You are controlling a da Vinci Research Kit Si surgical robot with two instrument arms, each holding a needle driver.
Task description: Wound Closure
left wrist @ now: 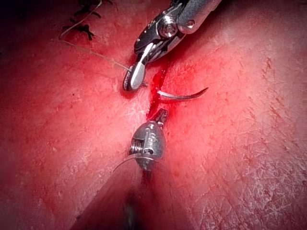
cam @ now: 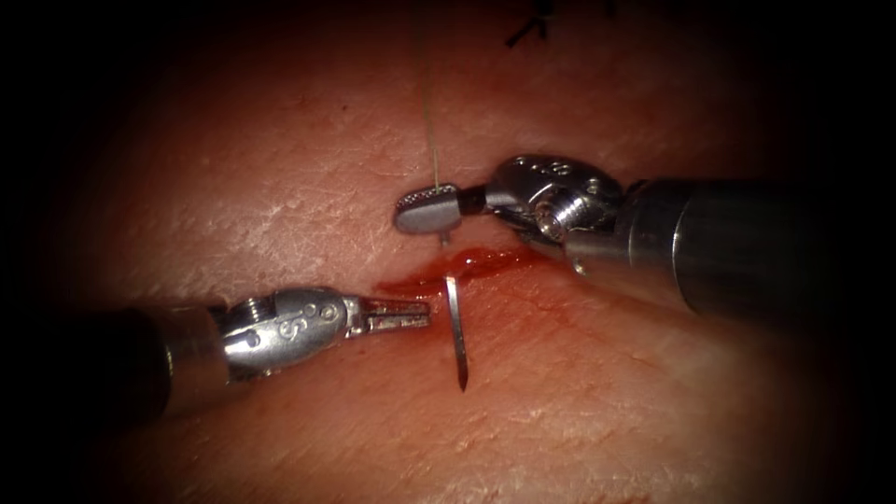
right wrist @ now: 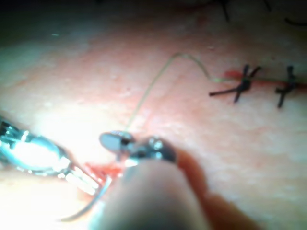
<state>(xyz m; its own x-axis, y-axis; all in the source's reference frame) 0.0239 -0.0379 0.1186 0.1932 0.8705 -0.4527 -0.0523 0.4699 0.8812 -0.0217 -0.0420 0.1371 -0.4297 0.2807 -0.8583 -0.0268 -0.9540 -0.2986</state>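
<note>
The right tool comes in from the right, its jaws shut on the curved needle near its tail end, just above the cut. The needle passes through the tissue. Its front half and sharp tip stick out on the near side of the cut, also seen as needle and needle. Pale thread runs from the right jaws away over the tissue. The left tool lies just left of the exposed needle, jaws shut on nothing, apart from it.
Red fluid pools along the cut. Dark knotted stitches close the far part of the wound, with cut ends showing. The thread curves back toward those stitches. Pale tissue surrounds both tools.
</note>
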